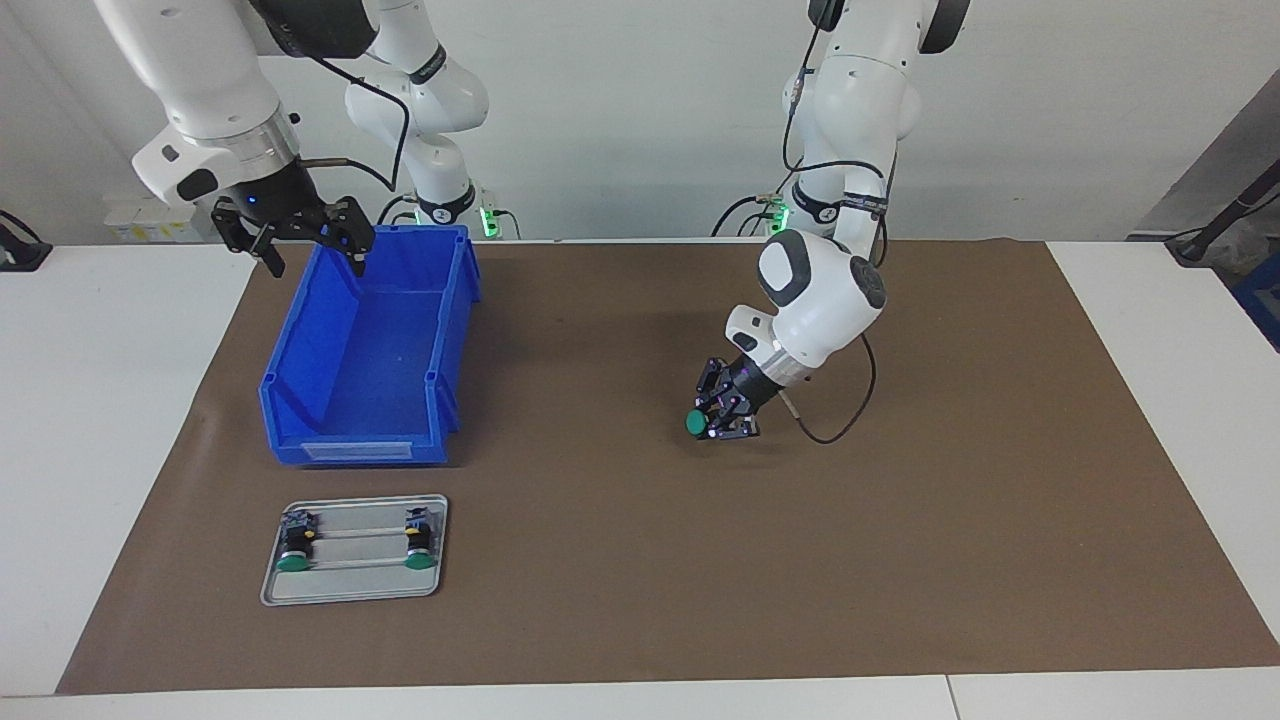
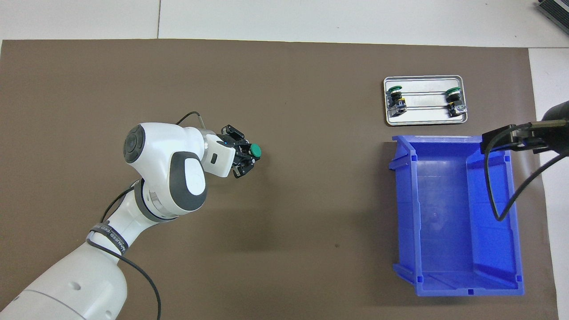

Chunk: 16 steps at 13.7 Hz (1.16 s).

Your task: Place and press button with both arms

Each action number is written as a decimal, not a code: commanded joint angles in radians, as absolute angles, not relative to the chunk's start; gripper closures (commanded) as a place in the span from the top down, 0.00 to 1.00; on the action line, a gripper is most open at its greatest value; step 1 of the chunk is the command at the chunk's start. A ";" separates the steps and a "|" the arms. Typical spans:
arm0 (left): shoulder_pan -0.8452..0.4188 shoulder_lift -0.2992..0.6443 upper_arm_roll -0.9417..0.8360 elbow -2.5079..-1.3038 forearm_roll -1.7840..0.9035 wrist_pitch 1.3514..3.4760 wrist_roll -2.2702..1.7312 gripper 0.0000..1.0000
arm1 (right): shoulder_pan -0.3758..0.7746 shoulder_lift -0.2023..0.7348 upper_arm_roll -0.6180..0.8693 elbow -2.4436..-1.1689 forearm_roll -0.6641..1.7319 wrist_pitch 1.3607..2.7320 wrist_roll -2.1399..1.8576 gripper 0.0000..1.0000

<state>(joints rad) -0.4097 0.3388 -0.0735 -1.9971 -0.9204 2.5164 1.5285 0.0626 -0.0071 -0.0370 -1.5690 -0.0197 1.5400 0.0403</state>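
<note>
Left hand (image 1: 722, 415) clamps button (image 1: 695, 423) low over mid-worktop, cap pointing sideways at the bin's (image 1: 330, 400) end; right hand (image 1: 295, 235), fingers apart, waits above bin.

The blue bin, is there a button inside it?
No, the blue bin holds nothing; two buttons lie on the tray, one in the left gripper.

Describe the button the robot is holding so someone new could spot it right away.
Start at the brown mat and find the left gripper low over its middle. The button is clamped there, green cap sideways. The two other buttons lie on the metal tray.
</note>
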 commanded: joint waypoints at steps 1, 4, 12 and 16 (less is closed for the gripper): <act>-0.403 0.324 -0.081 -2.025 -1.069 2.520 1.646 0.05 | 0.054 -0.026 -0.026 -1.586 -0.021 1.534 0.054 1.00; -0.403 0.299 -0.081 -2.089 -1.207 2.519 1.796 0.00 | 0.052 -0.026 -0.026 -1.585 -0.021 1.534 0.054 1.00; -0.324 0.210 -0.081 -2.253 -1.463 2.340 2.129 0.00 | 0.052 -0.026 -0.026 -1.586 -0.021 1.534 0.054 1.00; -0.299 0.184 -0.080 -2.325 -1.549 2.316 2.244 0.00 | 0.054 -0.026 -0.026 -1.585 -0.021 1.534 0.054 1.00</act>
<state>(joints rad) -0.3150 0.2243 -0.0759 -2.2497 -1.5101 2.3262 2.1823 0.0626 -0.0071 -0.0370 -1.5690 -0.0197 1.5400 0.0403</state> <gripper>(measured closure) 0.674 0.000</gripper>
